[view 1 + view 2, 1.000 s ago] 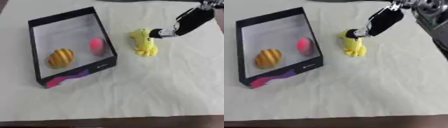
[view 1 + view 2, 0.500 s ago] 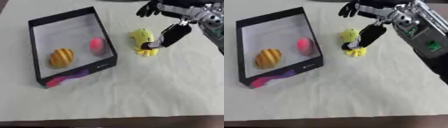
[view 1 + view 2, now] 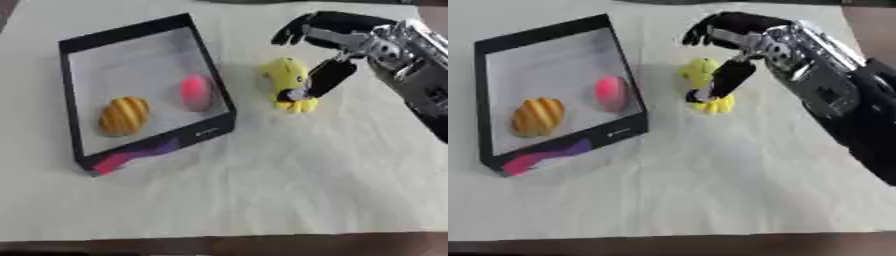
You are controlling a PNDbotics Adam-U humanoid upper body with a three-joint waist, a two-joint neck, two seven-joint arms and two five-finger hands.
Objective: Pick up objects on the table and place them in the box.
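Right hand (image 3: 337, 37) thumb is covering part of yellow toy (image 3: 287, 80); contact there is blurring out. Forearm is running off the right edge.

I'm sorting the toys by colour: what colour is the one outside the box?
Yellow; the toy beside the box shows best in the left eye view.

Yellow toy (image 3: 287, 79), black box (image 3: 131, 34), pink (image 3: 196, 92) and striped orange (image 3: 123, 115) items

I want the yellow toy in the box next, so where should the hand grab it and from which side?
Take the yellow toy around its rounded upper body, coming from above and its right, where the right hand already hangs with its thumb above it. The box wall stands close on its left, so that side looks cramped.
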